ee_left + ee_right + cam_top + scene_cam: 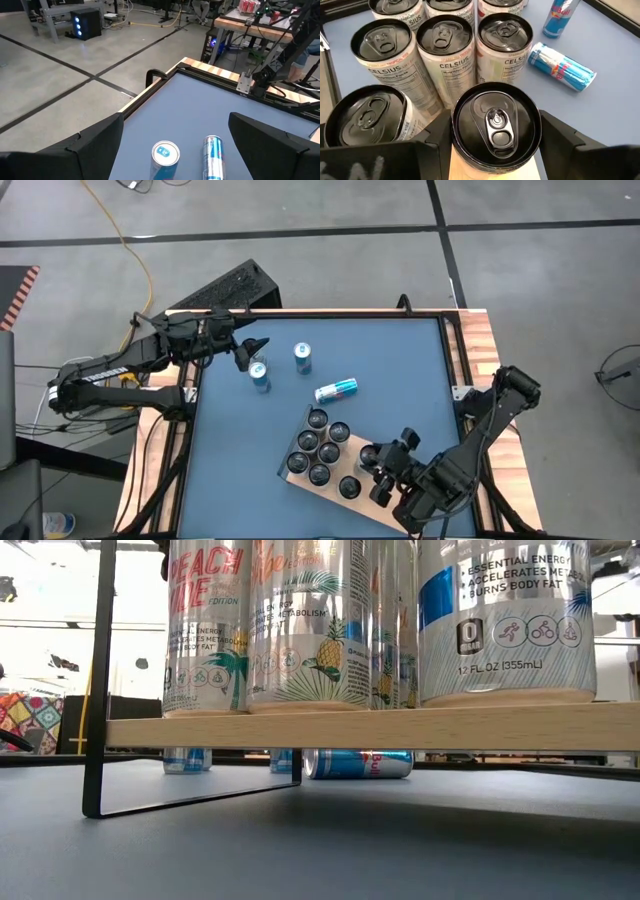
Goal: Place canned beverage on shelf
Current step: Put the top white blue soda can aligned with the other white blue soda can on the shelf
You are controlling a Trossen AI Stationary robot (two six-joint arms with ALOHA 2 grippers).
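The right gripper (492, 145) clasped a Celsius can (496, 125) over the shelf (300, 475). It needed lowering upright, clear of neighbouring cans, before release. The left gripper (251, 348) stood open.

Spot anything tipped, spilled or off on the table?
One blue can lies on its side on the table, between the two upright blue cans and the shelf. No spill shows. The cans on the shelf all stand upright.

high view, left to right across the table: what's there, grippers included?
left gripper → upright blue can → second upright blue can → blue can lying on its side → right gripper, around a can on the shelf.
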